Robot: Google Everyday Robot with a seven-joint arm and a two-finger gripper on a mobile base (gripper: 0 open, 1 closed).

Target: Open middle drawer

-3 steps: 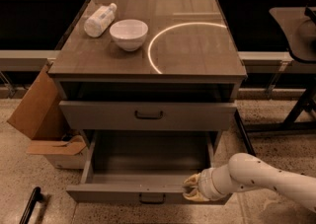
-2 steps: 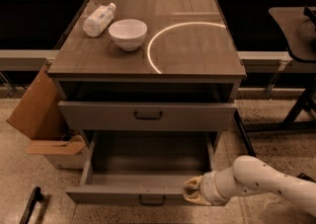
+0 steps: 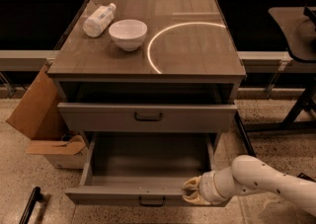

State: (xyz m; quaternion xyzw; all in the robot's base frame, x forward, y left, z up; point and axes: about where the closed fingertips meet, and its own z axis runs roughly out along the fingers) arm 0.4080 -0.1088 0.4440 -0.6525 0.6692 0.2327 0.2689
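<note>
The middle drawer (image 3: 148,161) is pulled far out of the grey cabinet and its plain grey inside is empty. Its small dark bar handle (image 3: 152,201) sits at the centre of the front, near the bottom edge of the view. My gripper (image 3: 194,192) is at the drawer's front rim, to the right of the handle, on the white arm (image 3: 266,182) that reaches in from the lower right. The smaller top drawer (image 3: 148,116) above stands a little forward. The bottom drawer is hidden below.
A white bowl (image 3: 128,33) and a lying white bottle (image 3: 98,19) rest on the cabinet top (image 3: 197,45). An open cardboard box (image 3: 42,124) stands to the cabinet's left. A dark table with legs (image 3: 296,35) is at the right. A black bar (image 3: 29,205) lies on the floor at lower left.
My gripper has barely moved along the drawer's front rim. The drawer stays open about as far as before.
</note>
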